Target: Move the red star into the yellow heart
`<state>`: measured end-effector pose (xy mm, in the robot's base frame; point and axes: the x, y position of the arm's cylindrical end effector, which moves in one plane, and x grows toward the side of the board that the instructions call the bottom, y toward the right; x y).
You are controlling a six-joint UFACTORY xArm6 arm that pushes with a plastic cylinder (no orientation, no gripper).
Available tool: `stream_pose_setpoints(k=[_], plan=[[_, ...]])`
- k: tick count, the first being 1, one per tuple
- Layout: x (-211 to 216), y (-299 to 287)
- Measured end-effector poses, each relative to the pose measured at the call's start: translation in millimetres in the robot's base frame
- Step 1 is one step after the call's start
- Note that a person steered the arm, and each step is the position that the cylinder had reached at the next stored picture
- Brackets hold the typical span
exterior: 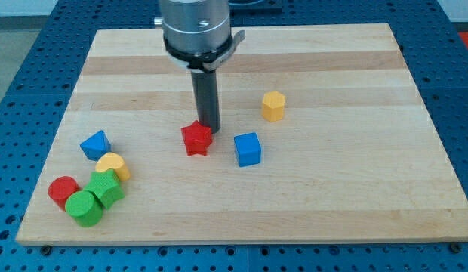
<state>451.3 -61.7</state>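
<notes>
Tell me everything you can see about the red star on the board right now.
The red star is a small, chunky block of solid red, matte like painted wood, lying flat on the wooden board near its middle. Its points and its darker side faces show. My tip stands right at its upper right edge, seemingly touching it. The blue cube sits apart to the view's right. The yellow heart lies well off toward the view's lower left.
</notes>
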Motion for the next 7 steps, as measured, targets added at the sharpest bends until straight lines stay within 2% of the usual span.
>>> stream_pose_setpoints(k=[4,7], plan=[[23.8,-6.3],[49.2,23.2]])
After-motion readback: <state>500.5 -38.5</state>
